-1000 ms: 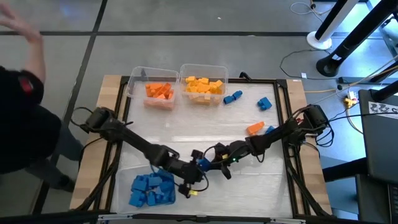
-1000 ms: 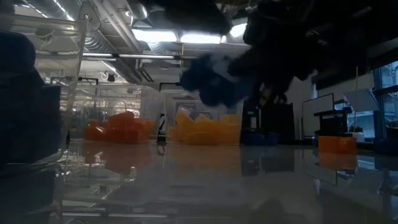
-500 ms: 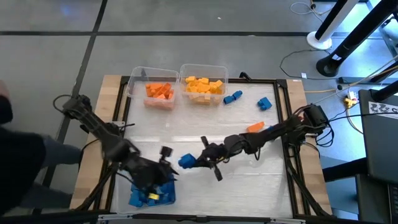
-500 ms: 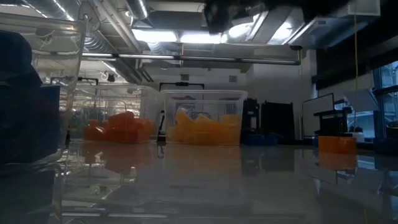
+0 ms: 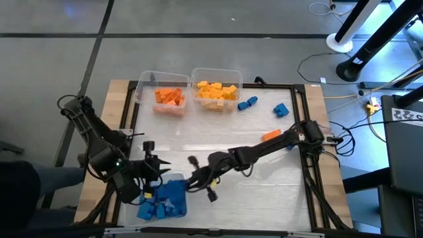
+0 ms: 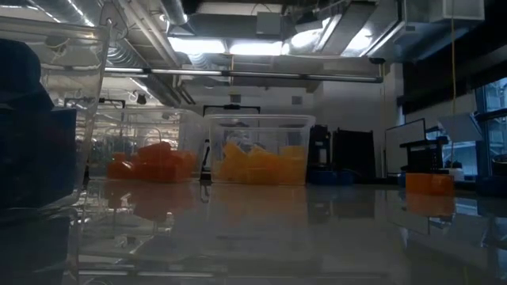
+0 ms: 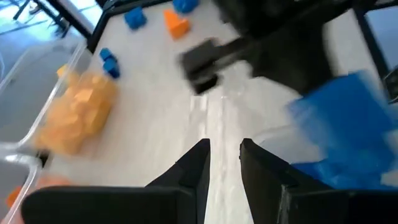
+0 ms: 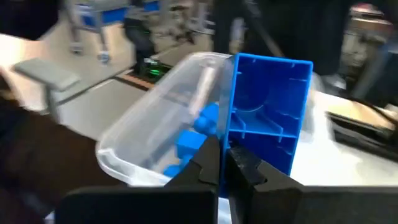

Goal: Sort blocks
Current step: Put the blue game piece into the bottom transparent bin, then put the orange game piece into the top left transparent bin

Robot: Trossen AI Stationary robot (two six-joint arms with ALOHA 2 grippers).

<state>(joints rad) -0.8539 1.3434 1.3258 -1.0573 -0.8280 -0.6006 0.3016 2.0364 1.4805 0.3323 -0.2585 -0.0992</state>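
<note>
Right gripper (image 8: 219, 163) is clamped on a blue plastic toy brick (image 8: 267, 112), right at the rim of the clear plastic bin of blue bricks (image 5: 173, 196). Move fully over the bin before releasing. Left gripper (image 7: 224, 163), slightly apart and empty, waits beside the bin.

- The desk (image 5: 218, 142) has a pale glossy top with a dark frame and light wooden side strips.
- Around it lies a grey floor (image 5: 198, 33) crossed by dark seams.
- At the right of the high view, a white round stand base (image 5: 340, 43) and a black one (image 5: 351, 69) rest on the floor, with thin cables (image 5: 310, 63) trailing near them.
- The low view looks into a dim hall: bright ceiling light panels (image 6: 238, 47), exposed pipes and ducts (image 6: 142, 32) overhead.
- Far back stand a dark cabinet (image 6: 352, 154) and a monitor on a stand (image 6: 420, 150).
- A window (image 6: 491, 127) shows at the right edge.
</note>
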